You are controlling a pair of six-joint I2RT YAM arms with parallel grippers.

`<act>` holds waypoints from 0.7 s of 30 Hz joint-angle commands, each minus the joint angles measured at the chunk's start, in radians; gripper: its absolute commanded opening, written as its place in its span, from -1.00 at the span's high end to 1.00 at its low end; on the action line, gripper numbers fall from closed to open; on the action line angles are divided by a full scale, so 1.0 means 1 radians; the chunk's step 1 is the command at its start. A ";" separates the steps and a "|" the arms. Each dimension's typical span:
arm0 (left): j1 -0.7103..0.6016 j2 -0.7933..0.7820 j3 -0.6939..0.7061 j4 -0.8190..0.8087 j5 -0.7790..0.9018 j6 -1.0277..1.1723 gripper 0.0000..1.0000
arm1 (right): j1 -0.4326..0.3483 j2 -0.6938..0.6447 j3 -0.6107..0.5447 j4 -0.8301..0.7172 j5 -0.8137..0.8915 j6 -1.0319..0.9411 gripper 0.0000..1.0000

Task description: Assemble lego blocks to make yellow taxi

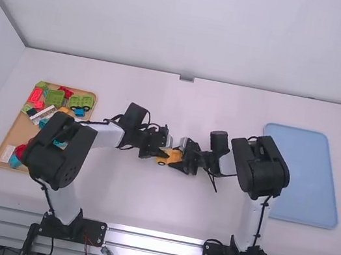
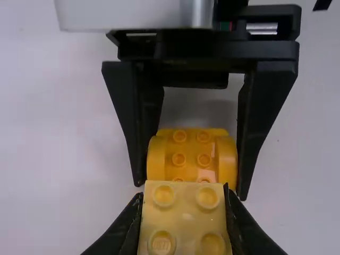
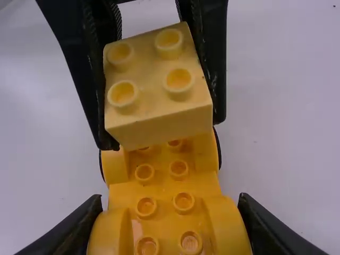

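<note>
while the right gripper (image 1: 179, 157) clasps a yellow car base (image 3: 163, 197) mid-frame, the left gripper (image 1: 163, 148) pinches a paler yellow block (image 3: 155, 85) over one end.

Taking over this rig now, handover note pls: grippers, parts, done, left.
Left gripper: shut on pale yellow block, studs up.
Right gripper: shut on yellow car base, mid-table.
Parts: loose bricks on tan tray, left; blue tray right.
Done: base and block brought together, block over base's far end.
Left: block sits askew, looks unseated; probably align, press down, then release.
</note>
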 commanded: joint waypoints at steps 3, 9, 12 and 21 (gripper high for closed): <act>0.016 0.031 -0.034 0.010 0.093 -0.001 0.96 | -0.002 0.020 0.001 -0.009 0.013 0.011 0.04; 0.053 0.038 -0.034 0.011 0.163 0.000 0.96 | 0.000 0.020 0.001 -0.009 0.013 0.011 0.04; 0.059 0.071 -0.033 0.045 0.224 0.000 0.96 | -0.002 0.020 0.001 -0.008 0.005 0.010 0.04; 0.052 0.113 -0.032 0.091 0.266 -0.026 0.96 | -0.001 0.020 0.001 -0.008 -0.002 0.010 0.04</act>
